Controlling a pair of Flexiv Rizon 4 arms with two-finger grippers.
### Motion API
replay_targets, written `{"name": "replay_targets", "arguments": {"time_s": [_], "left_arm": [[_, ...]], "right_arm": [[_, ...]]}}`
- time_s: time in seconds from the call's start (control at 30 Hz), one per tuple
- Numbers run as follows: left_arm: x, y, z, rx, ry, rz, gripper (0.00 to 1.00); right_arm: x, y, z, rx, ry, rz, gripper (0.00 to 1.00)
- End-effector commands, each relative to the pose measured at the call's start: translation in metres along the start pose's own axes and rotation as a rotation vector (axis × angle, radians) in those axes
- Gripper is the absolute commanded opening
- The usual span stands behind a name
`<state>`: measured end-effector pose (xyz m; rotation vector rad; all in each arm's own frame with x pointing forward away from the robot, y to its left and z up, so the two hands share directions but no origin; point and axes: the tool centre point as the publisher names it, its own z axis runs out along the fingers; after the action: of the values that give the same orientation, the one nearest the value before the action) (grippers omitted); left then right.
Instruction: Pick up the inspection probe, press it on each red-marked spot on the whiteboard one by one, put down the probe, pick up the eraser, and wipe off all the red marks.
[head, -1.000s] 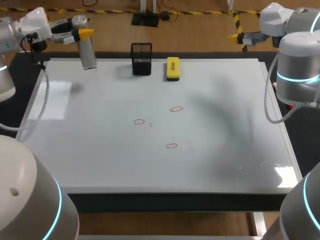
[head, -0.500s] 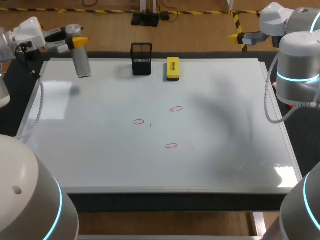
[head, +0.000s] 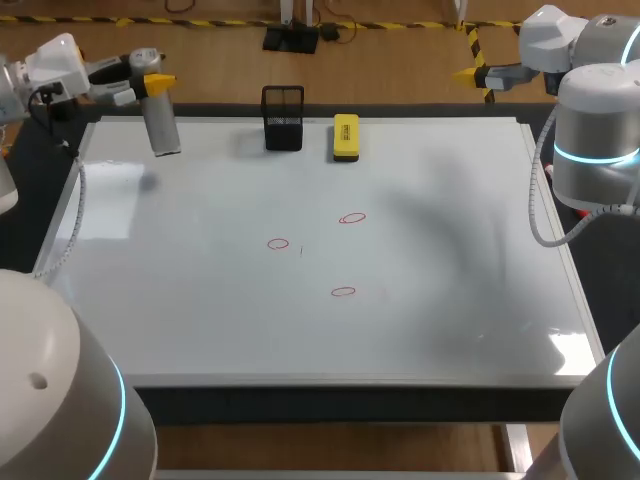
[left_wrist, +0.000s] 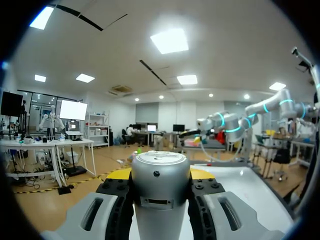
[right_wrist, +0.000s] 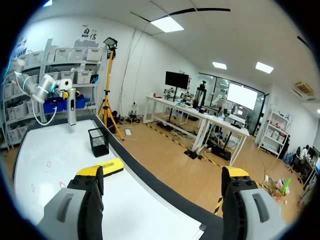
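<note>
Silver inspection probe (head: 162, 125) in upper left of frame, clamped in left gripper (head: 152, 80), well apart from red marks (head: 343, 291); right gripper (right_wrist: 162, 172) wide, empty. Risk: smooth probe may slip when pressed on whiteboard (head: 450, 300)

A robotics lab: left arm (head: 58, 62) and right arm (head: 596, 120) flanking a whiteboard (head: 200, 320) worktable.

The left pincer (head: 152, 82) has carried the probe (head: 164, 130) leftward, toward the whiteboard (head: 450, 300)'s corner.
</note>
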<state>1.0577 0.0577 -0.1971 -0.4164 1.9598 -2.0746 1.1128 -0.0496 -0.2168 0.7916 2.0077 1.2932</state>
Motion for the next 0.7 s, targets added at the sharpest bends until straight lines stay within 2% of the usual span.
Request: {"name": "replay_targets", "arguments": {"time_s": [0.03,0.17,0.27,0.37,0.47,0.7], "left_arm": [[0.001,-0.001,0.000,0.000,-0.002,0.001,0.00],[0.001,-0.001,0.000,0.000,-0.002,0.001,0.00],[0.001,-0.001,0.000,0.000,-0.002,0.001,0.00],[0.001,-0.001,0.000,0.000,-0.002,0.001,0.00],[0.001,-0.001,0.000,0.000,-0.002,0.001,0.00],[0.001,-0.001,0.000,0.000,-0.002,0.001,0.00]], "right_arm": [[0.000,0.000,0.000,0.001,0.001,0.000,1.00],[0.000,0.000,0.000,0.001,0.001,0.000,1.00],[0.000,-0.008,0.013,0.062,0.109,-0.044,1.00],[0.005,-0.011,0.026,0.129,0.259,-0.118,1.00],[0.010,-0.010,0.039,0.197,0.363,-0.214,1.00],[0.022,-0.001,0.064,0.328,0.538,-0.438,1.00]]}}
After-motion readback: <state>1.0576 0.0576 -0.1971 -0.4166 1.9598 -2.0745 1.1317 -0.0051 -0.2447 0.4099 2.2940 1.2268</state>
